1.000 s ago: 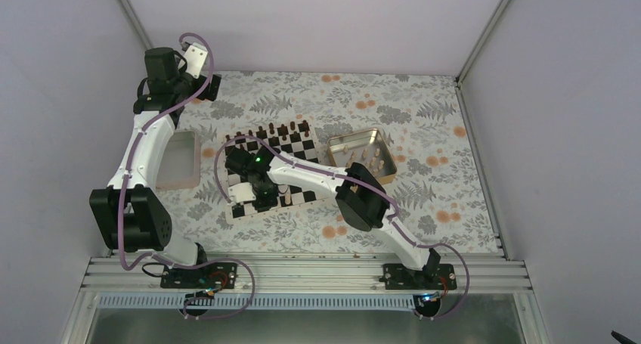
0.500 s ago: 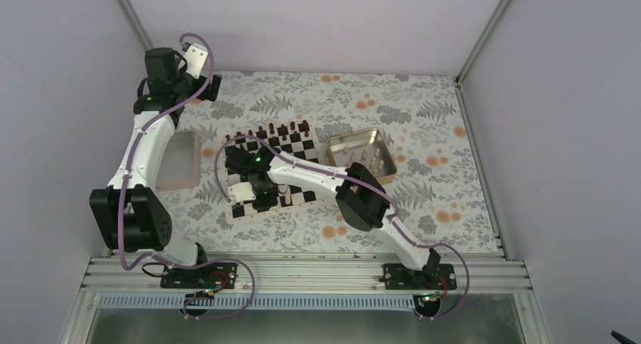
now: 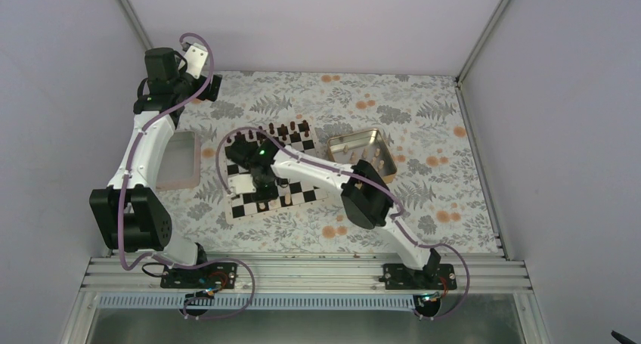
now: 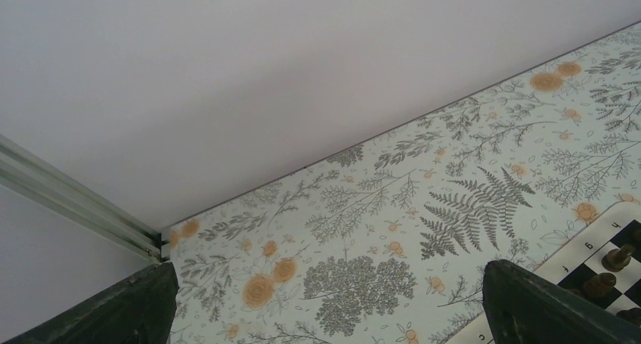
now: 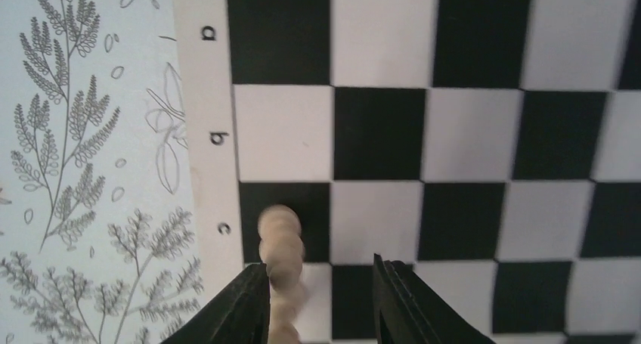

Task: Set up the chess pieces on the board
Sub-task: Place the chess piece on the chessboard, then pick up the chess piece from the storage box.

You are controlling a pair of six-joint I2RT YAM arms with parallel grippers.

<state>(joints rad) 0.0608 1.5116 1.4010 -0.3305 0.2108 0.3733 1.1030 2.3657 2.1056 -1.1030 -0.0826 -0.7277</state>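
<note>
Right jaws parted, tan piece (image 5: 281, 246) between, at board (image 5: 212, 87) edge; left jaws wide.

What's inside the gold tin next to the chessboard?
A few light tan chess pieces sit in the gold tin, too small to count. The right arm covers its near left corner, so anything there is hidden.

Tin tray (image 3: 349, 149) R of board (image 3: 301, 195)

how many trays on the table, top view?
2: the gold tin tray sits right of the board; the pale pink-rimmed tray sits left of it. Nothing suggests a hidden one.
</note>
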